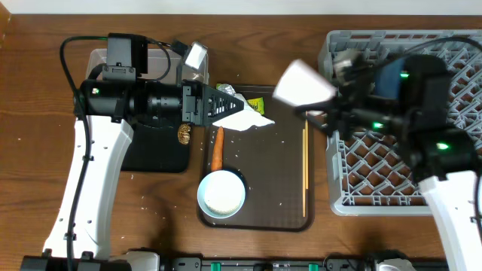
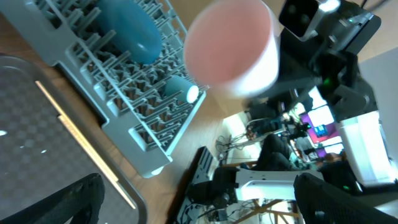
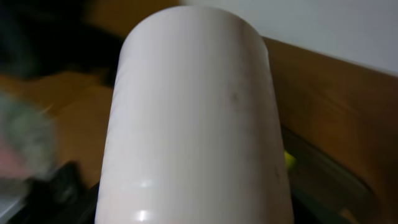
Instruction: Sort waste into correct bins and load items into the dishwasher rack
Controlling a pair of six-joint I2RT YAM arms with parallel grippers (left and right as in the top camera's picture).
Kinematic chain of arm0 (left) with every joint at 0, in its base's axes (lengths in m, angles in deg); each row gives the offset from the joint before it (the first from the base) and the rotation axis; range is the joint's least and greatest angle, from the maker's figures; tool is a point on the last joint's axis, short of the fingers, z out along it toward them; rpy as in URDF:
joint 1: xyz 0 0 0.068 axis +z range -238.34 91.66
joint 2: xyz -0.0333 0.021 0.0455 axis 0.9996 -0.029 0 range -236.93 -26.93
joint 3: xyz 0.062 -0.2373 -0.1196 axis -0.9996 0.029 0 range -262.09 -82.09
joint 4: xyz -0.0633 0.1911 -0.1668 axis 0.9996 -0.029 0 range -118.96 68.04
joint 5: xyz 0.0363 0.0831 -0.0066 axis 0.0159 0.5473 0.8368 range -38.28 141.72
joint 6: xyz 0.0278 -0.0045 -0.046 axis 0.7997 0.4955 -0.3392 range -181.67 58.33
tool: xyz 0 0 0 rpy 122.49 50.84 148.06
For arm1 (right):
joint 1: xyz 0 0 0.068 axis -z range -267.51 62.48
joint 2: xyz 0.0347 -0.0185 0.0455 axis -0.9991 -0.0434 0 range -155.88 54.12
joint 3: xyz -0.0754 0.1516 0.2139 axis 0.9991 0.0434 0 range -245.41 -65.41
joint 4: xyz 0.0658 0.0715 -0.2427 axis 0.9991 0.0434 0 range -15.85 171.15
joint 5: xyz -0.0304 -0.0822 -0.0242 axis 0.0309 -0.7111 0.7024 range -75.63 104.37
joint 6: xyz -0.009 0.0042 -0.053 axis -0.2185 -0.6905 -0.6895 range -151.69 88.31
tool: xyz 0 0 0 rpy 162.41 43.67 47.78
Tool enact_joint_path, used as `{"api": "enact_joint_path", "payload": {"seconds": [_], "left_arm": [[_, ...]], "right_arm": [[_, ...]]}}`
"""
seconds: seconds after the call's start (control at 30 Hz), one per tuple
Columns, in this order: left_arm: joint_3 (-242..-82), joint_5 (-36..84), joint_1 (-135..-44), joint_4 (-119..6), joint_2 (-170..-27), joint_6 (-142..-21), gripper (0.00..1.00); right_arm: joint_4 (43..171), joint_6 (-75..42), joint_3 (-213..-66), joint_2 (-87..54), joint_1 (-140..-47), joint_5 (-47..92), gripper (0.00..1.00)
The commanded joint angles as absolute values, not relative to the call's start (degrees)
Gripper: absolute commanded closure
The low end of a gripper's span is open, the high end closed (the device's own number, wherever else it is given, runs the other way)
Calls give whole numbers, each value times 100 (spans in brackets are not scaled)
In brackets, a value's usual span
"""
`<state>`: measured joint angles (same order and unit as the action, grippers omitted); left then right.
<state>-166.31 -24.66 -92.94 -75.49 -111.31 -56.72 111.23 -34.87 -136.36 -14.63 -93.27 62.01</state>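
Note:
My right gripper (image 1: 325, 102) is shut on the pink cup (image 1: 304, 83) and holds it in the air between the brown tray and the grey dishwasher rack (image 1: 376, 173). The cup fills the right wrist view (image 3: 193, 118) and shows in the left wrist view (image 2: 233, 46). The dark blue dish (image 2: 127, 31) and small blue cup (image 2: 180, 88) stand in the rack. My left gripper (image 1: 226, 107) is open over the tray's back, right above the white napkin (image 1: 247, 120). The carrot (image 1: 217, 149), the bowl with rice (image 1: 221, 194) and the chopsticks (image 1: 304, 169) lie on the tray.
The brown serving tray (image 1: 263, 214) is in the middle. The black tray (image 1: 154, 154) on its left holds the brown food lump (image 1: 184, 134). The clear tub (image 1: 96, 60) is mostly under my left arm. The foil ball (image 1: 227, 92) and yellow-green wrapper (image 1: 256, 103) sit at the tray's back.

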Motion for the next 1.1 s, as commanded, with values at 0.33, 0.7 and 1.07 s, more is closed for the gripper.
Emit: {"api": "enact_joint_path", "payload": {"seconds": [0.33, 0.7, 1.07], "left_arm": [[-16642, -2208, -9285, -7545, -11138, -5591, 2], [-16642, -2210, -9285, -7547, -11138, -5593, 2], [-16642, -2213, -9285, -7567, -11138, -5593, 2]], "right_arm": [[12771, -1378, -13621, -1493, -5516, 2083, 36], [12404, -763, -13621, -2617, -3826, 2162, 34], [12076, -860, -13632, -3019, -4034, 2431, 32]]}}
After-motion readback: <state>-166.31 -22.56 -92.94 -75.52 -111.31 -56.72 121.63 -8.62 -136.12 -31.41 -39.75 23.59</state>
